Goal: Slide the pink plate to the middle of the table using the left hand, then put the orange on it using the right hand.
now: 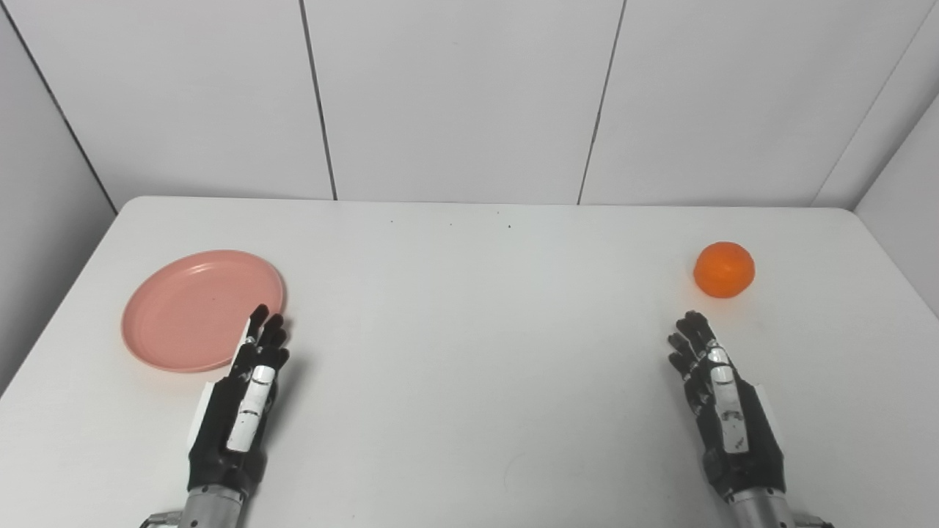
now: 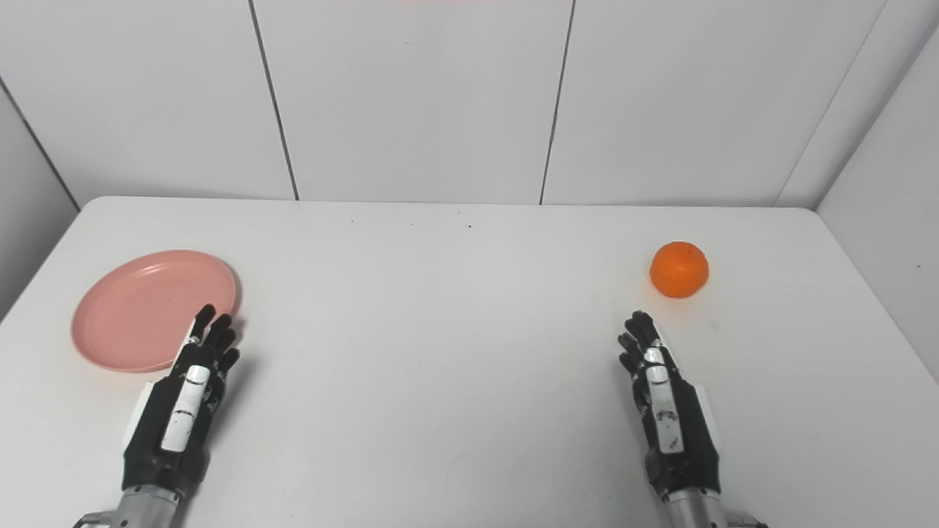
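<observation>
Round pink plate [image 1: 192,309], dimpled orange [image 1: 724,269]

Both hands low over the table, plate and orange untouched

I see my left hand [image 1: 246,396] with fingers stretched out and empty, its fingertips [image 1: 265,326] overlapping the near right rim of the pink plate [image 1: 198,308]; I can't tell if they touch it. My right hand [image 1: 722,411] is likewise extended and empty, the orange [image 1: 724,269] lying just beyond its fingertips, apart from them, on the white table [image 1: 477,330].
</observation>
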Controlling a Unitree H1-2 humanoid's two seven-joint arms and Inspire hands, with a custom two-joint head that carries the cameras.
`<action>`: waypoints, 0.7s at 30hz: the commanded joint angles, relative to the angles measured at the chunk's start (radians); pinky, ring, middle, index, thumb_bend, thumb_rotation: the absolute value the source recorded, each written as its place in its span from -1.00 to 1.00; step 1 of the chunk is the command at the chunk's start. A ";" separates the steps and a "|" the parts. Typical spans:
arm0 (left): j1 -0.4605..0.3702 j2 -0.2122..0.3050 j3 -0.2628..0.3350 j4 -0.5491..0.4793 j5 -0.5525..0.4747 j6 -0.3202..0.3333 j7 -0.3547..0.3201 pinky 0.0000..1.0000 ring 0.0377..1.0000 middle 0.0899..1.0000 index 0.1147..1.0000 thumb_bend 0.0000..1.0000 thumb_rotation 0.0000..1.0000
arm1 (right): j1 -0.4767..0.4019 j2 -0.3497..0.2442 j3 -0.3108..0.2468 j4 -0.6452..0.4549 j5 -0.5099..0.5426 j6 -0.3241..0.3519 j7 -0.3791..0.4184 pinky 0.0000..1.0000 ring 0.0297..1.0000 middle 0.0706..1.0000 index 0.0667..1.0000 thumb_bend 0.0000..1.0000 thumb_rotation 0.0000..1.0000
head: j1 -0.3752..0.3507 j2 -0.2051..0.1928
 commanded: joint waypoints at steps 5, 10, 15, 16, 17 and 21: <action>0.029 0.002 -0.002 -0.011 -0.003 0.021 0.002 1.00 1.00 0.97 1.00 0.29 0.55 | 0.076 0.013 0.010 0.064 -0.003 0.026 0.002 0.93 0.86 0.87 0.84 0.40 0.83 | -0.011 -0.002; 0.029 0.004 -0.002 -0.016 0.002 0.021 0.003 1.00 1.00 0.97 1.00 0.29 0.57 | 0.073 0.010 0.013 0.073 -0.009 0.018 0.003 0.93 0.88 0.88 0.84 0.42 0.83 | -0.010 -0.003; 0.027 0.006 -0.002 -0.009 0.004 0.013 0.001 1.00 0.98 0.96 1.00 0.29 0.57 | 0.070 0.009 0.012 0.077 -0.008 0.015 0.007 0.94 0.90 0.89 0.85 0.44 0.83 | -0.011 -0.007; 0.027 0.006 -0.002 -0.009 0.003 0.013 0.001 1.00 0.98 0.96 1.00 0.29 0.57 | 0.069 0.010 0.012 0.076 -0.008 0.015 0.007 0.94 0.90 0.89 0.85 0.44 0.82 | -0.011 -0.007; 0.026 0.005 -0.002 -0.009 0.000 0.013 0.000 1.00 0.98 0.96 1.00 0.29 0.57 | 0.069 0.010 0.012 0.077 -0.007 0.014 0.008 0.93 0.89 0.88 0.84 0.43 0.83 | -0.011 -0.009; 0.026 0.006 -0.001 -0.001 -0.001 0.007 -0.002 1.00 0.99 0.96 1.00 0.28 0.56 | 0.068 0.010 0.013 0.083 -0.007 0.008 0.010 0.92 0.88 0.88 0.84 0.46 0.82 | -0.011 -0.013</action>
